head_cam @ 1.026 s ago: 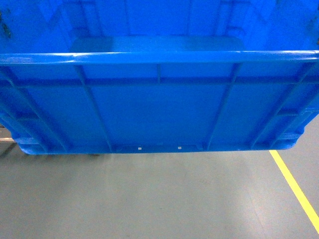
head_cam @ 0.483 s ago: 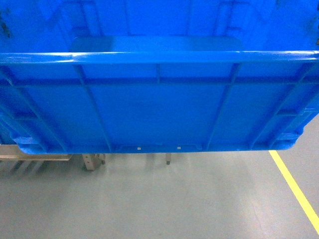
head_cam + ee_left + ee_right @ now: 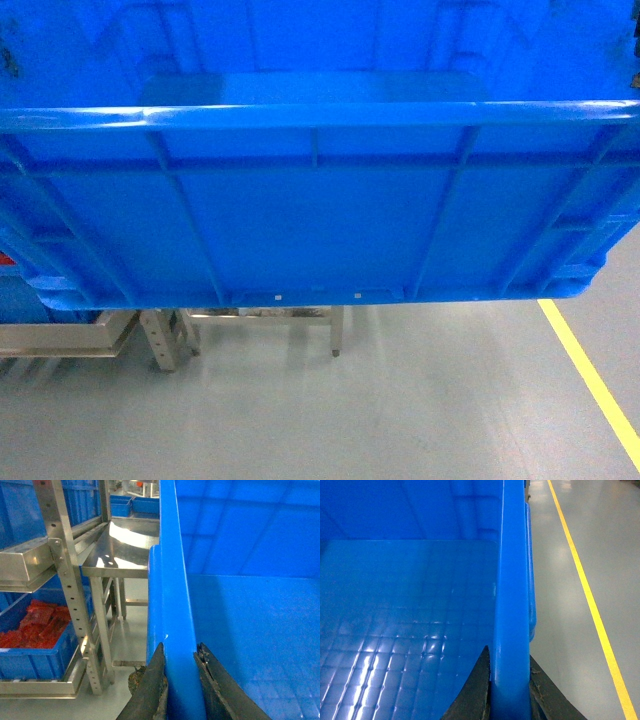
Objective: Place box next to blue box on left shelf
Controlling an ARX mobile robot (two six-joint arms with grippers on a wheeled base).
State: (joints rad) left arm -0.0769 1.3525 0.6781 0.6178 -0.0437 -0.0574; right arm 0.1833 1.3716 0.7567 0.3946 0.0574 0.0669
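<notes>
The box is a big bright-blue open-top crate that fills the upper head view, held off the floor. On its left rim my left gripper is shut, one finger outside and one inside the wall. My right gripper is shut the same way on the right rim. The left shelf is a silvery metal rack to the left of the box, and its frame shows under the box. On a low level of the rack sits a blue box with red contents.
A stainless table stands just behind the rack, its legs showing under the box. More blue bins fill the rack's upper level. A yellow floor line runs along the right, also in the right wrist view.
In the head view the rack frame and table legs have come into sight below the box's bottom edge, growing larger. The box stays in the same place in the view, with both grippers on it.
</notes>
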